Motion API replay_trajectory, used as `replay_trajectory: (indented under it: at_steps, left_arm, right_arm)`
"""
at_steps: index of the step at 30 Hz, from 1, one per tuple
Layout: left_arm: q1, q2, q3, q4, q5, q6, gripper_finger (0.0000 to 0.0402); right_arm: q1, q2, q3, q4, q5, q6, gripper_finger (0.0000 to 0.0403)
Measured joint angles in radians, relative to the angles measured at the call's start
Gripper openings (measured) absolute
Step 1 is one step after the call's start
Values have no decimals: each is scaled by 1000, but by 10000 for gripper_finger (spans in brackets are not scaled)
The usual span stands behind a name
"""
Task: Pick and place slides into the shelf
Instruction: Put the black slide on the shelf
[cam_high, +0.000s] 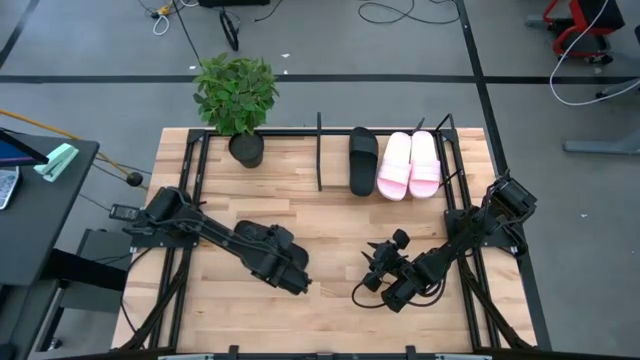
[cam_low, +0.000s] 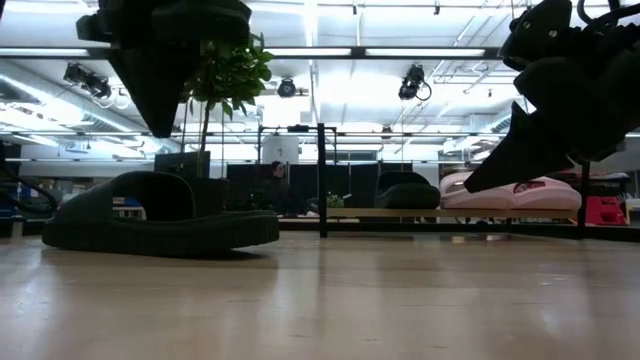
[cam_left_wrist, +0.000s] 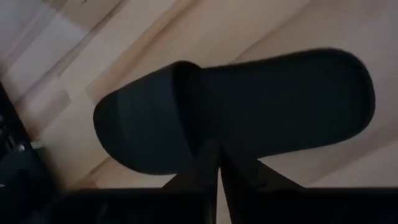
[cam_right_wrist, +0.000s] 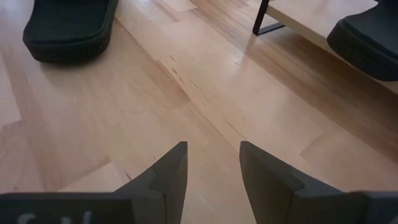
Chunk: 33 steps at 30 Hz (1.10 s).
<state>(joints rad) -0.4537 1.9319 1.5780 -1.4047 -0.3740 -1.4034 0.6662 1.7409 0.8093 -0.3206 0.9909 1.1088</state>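
One black slide (cam_low: 160, 215) lies sole-down on the table near its left middle, and also shows in the left wrist view (cam_left_wrist: 236, 106) and the right wrist view (cam_right_wrist: 68, 28). My left gripper (cam_low: 160, 130) hangs just above its strap, fingers shut (cam_left_wrist: 217, 174), with a gap between them and the slide. In the high view my left arm (cam_high: 298, 283) hides part of the slide. The shelf (cam_high: 320, 150) stands at the table's far edge. It holds a black slide (cam_high: 363, 160) and two pink slides (cam_high: 410, 165). My right gripper (cam_right_wrist: 211, 155) is open over bare wood (cam_high: 378, 283).
A potted plant (cam_high: 237, 95) stands beyond the left end of the shelf. The shelf's left half (cam_high: 280, 160) holds a black slide. Bare wood lies between the two grippers (cam_high: 335, 250). Black arm rails run along both table sides (cam_high: 470, 230).
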Motion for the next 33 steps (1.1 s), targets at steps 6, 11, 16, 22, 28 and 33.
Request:
replay_trajectory:
  at_steps: [6, 11, 16, 22, 28, 33]
  left_arm:
    - [4, 0, 0, -8, -21, -26, 46]
    - [5, 17, -1, -15, 29, -26, 43]
    - [0, 72, 0, -35, 57, -26, 39]
    - [-7, 124, -1, -60, 82, -34, 39]
    - [-35, 130, -1, -66, 82, -114, 32]
    - [-73, 130, -1, -79, 42, -220, 35]
  right_arm:
    - [0, 0, 0, 0, 1, -7, 151]
    - [0, 0, 0, 0, 1, -6, 151]
    - [0, 0, 0, 7, 2, -7, 151]
    - [0, 0, 0, 9, 2, -8, 151]
    - [0, 0, 0, 11, 1, -10, 151]
    - [0, 0, 0, 12, 2, -11, 151]
